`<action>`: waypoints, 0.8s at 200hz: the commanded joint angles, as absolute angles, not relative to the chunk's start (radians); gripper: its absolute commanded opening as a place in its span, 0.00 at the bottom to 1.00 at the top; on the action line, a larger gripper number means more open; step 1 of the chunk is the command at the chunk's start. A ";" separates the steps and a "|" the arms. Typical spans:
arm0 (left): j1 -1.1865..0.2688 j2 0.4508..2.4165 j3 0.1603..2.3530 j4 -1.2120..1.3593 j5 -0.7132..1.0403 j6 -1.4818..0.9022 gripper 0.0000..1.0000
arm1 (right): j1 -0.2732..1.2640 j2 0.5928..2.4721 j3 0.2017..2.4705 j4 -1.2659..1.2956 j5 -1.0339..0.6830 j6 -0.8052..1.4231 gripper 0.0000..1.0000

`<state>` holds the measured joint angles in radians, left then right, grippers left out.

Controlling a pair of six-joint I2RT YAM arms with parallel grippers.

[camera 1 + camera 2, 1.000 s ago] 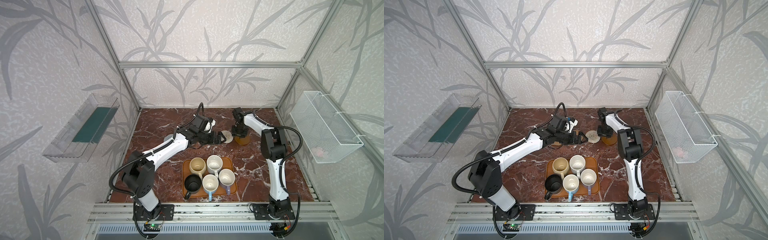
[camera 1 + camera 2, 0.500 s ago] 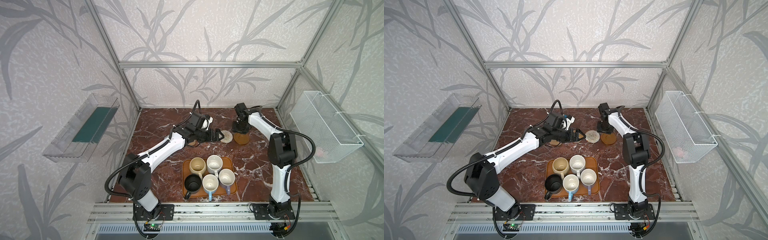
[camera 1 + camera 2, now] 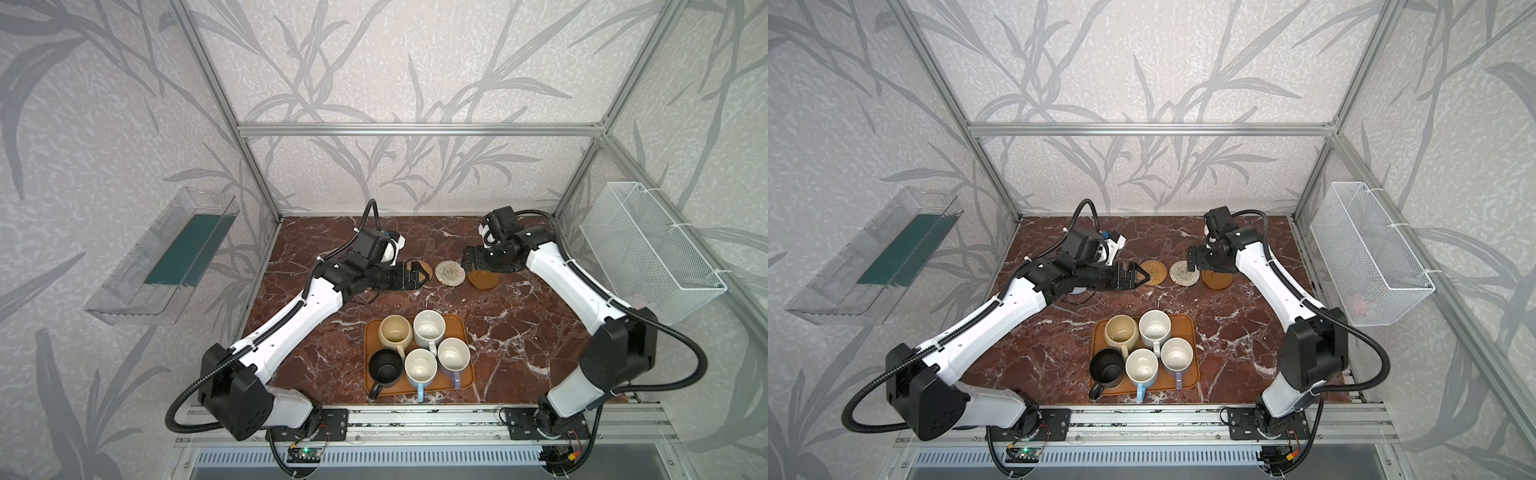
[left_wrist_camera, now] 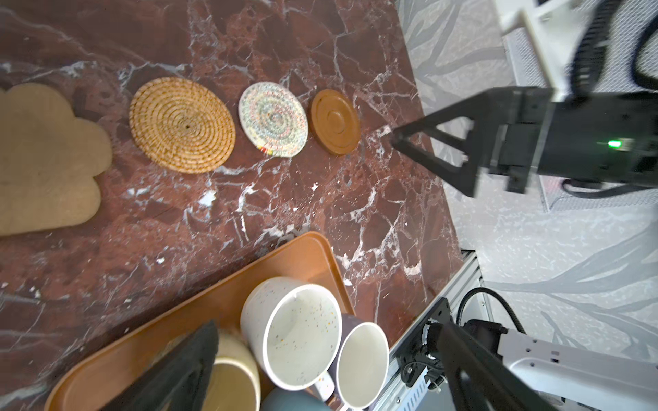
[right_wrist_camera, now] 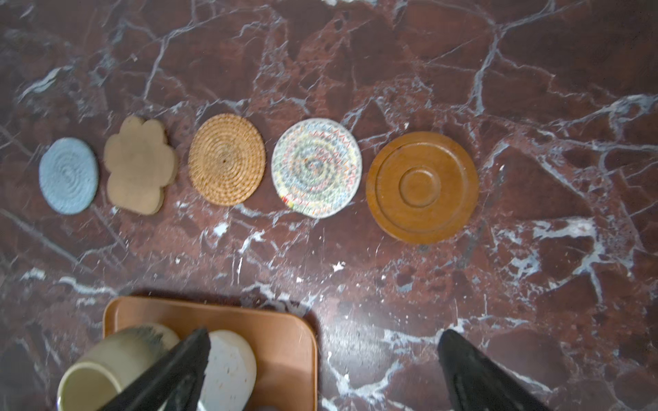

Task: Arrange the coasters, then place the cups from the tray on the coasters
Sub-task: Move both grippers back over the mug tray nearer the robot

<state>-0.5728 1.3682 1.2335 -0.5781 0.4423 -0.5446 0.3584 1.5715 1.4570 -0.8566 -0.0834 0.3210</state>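
Coasters (image 5: 226, 159) lie rowed beyond the tray (image 5: 281, 341), seemingly arranged; left claw (image 3: 1138, 277) and right claw (image 5: 324, 334) gape empty; next, grasp a cup (image 3: 428, 328).

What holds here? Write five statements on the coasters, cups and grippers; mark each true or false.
The rope coaster lies between the rattan coaster and the wooden disc. True.
The black cup stands on the tray. True.
The speckled white cup sits on the wooden disc. False: that cup is on the tray.
The right gripper is shut on the wooden disc. False: it is open; the disc lies free.
The left gripper is open. True.
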 commanded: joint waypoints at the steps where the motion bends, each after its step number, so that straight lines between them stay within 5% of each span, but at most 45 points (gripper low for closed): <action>1: -0.575 1.332 1.182 -0.717 0.402 -0.511 0.99 | 0.367 1.459 1.342 -0.816 -0.162 0.251 0.99; 29: -0.582 1.294 1.119 -0.793 0.364 -0.510 0.98 | 0.385 1.356 1.219 -0.771 -0.325 0.240 0.99; 83: -0.677 1.284 1.080 -0.970 0.180 -0.547 0.99 | 0.510 1.210 1.011 -0.655 -0.311 0.338 0.99; 160: -0.751 1.334 1.020 -0.930 0.164 -0.630 0.99 | 0.560 1.191 0.936 -0.561 -0.304 0.425 1.00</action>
